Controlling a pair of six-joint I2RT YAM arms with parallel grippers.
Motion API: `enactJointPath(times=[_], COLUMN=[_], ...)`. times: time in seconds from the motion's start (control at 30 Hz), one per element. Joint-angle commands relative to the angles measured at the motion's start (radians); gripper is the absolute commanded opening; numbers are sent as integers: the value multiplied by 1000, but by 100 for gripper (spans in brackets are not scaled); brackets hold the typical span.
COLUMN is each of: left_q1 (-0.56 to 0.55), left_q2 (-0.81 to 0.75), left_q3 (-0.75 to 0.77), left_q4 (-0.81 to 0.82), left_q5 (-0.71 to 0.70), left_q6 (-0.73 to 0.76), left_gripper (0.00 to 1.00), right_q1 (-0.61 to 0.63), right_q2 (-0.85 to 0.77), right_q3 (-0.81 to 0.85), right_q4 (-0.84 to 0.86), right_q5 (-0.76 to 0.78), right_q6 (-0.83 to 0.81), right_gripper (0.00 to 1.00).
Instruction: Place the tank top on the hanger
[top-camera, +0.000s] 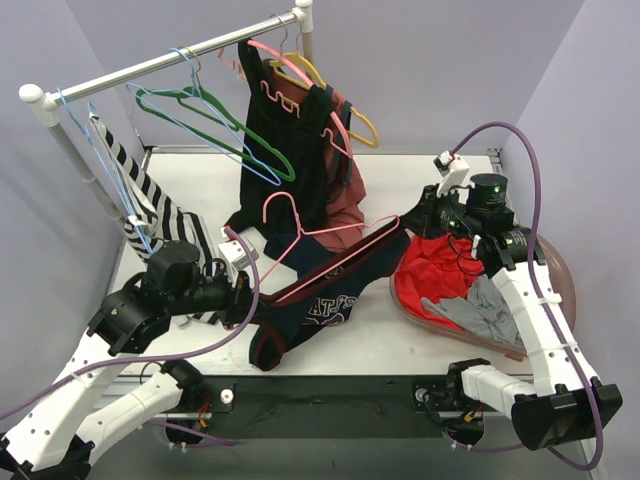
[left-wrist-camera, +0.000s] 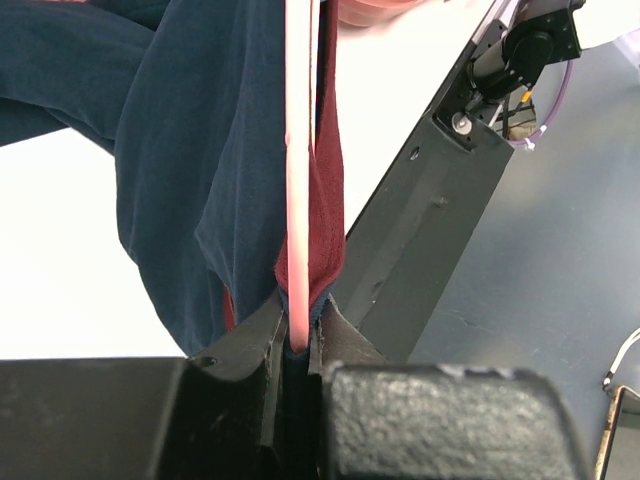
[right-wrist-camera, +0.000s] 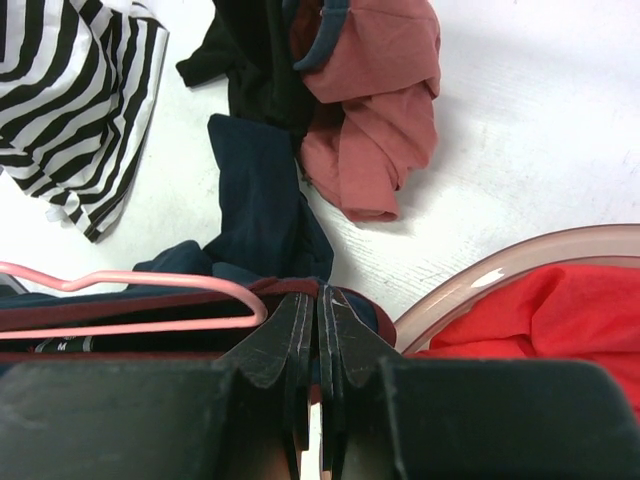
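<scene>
Hanger (left-wrist-camera: 300, 150) and tank top (left-wrist-camera: 180, 150) trim clamped in left tool (left-wrist-camera: 298, 340), plain only from wrist; right tool (right-wrist-camera: 318, 305) pinches tank top.

One tank top (top-camera: 320, 310) (one basket (right-wrist-camera: 530, 250))

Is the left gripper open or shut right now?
Shut. The left gripper clamps the hanger's pink bar and the tank top's red trim together.

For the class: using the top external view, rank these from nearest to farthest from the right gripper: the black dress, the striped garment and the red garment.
Measured from the right gripper:
1. Red garment, right beside it, on the right side.
2. Black dress, hanging at centre back.
3. Striped garment, far left.
</scene>
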Motion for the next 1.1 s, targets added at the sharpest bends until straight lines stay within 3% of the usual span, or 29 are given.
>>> enactJointPath(times=[0.0, 0.4, 0.57, 0.83, 0.93, 0.97, 1.03, 1.07], left_q1=[5, 5, 5, 5, 5, 5, 5, 5], left_q2=[0, 46, 86, 150, 151, 147, 141, 138], left_q3=[48, 37, 46, 92, 109, 112, 115, 115], left_q4=[-114, -168, -160, -99, -74, -70, -70, -71], left_q5=[3, -5, -3, 14, 32, 37, 51, 58], left_q6=[47, 87, 88, 93, 97, 100, 111, 117], left_gripper=[0, 0, 0, 0, 0, 0, 0, 0], right_q1=[-54, -87, -78, 141, 184, 183, 167, 134], right_q2=[-9, -10, -28, -64, -70, -68, -71, -73], right_q3=[71, 117, 127, 147, 155, 170, 183, 190], right_q4=[56, 40, 22, -67, -115, -125, -145, -150], right_q5=[101, 92, -25, -204, -258, -254, -223, -223], right_q6=[-39, -42, -80, -194, -253, -264, -308, -318], right_gripper=[0, 0, 0, 0, 25, 41, 60, 74])
